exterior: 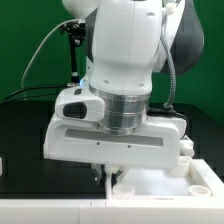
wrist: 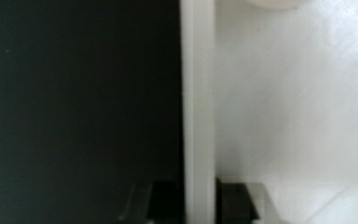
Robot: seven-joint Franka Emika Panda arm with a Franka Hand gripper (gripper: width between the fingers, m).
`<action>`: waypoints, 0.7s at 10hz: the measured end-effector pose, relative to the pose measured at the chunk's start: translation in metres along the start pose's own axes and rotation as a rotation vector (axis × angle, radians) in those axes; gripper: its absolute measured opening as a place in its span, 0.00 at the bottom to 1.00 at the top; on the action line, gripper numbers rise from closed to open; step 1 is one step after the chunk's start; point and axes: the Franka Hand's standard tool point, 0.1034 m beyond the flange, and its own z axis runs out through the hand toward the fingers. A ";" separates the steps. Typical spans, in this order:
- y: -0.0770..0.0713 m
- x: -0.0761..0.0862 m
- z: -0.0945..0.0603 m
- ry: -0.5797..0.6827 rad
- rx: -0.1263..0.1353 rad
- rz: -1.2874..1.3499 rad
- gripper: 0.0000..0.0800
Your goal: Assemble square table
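Note:
The white square table top lies on the black table, low in the exterior view and towards its right. My gripper reaches straight down onto its edge on that view's left, the big white hand hiding most of the fingers. In the wrist view the top's thin raised rim runs as a bright strip between black table and the white top face. It passes between my two dark fingers, and my gripper is shut on it. A rounded white part, perhaps a leg, shows at the frame's border.
Chunky white shapes stand at the exterior view's right beside the top. A white ledge runs along the front. A small white piece sits at the left border. Black cables and a post stand behind, before a green backdrop.

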 end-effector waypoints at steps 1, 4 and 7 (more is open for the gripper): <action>0.000 0.000 0.000 0.000 0.000 0.000 0.31; 0.005 -0.009 -0.034 -0.053 0.043 0.013 0.70; -0.013 -0.031 -0.067 -0.044 0.047 0.023 0.81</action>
